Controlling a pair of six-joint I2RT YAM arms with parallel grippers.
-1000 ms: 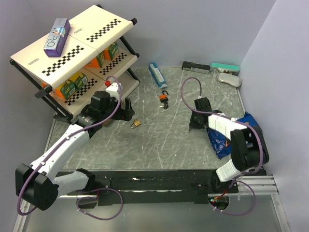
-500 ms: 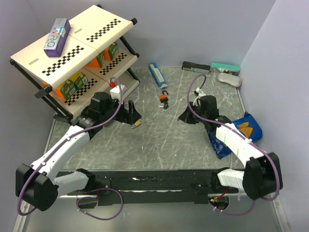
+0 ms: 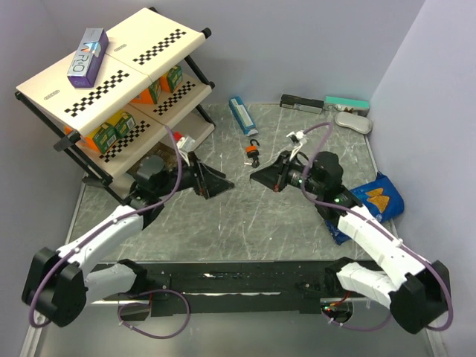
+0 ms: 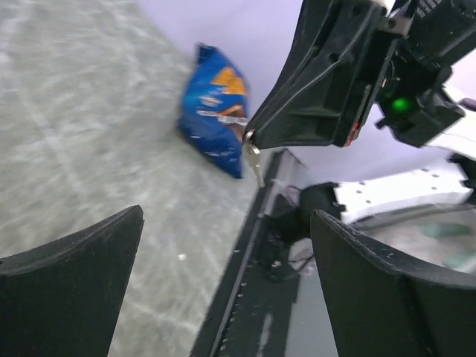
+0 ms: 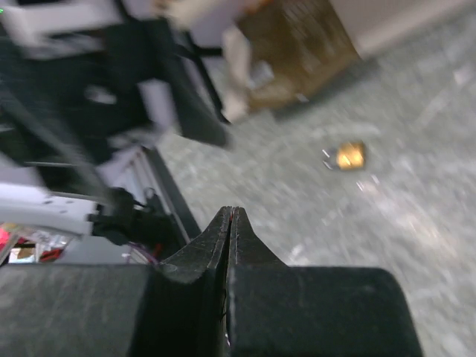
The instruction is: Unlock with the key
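We are seeing the right gripper (image 5: 231, 212) clamped shut, with the key (image 4: 253, 158) dangling from its tip, the head lost behind the jaws. The left gripper (image 3: 218, 186) is gaping wide, holding nothing. The brass padlock (image 5: 349, 155) is lying blurred on the table (image 3: 245, 216).

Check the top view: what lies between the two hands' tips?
Nothing but bare table shows between the left hand and the right hand in the top view; the orange padlock sits just beyond that gap, further back.
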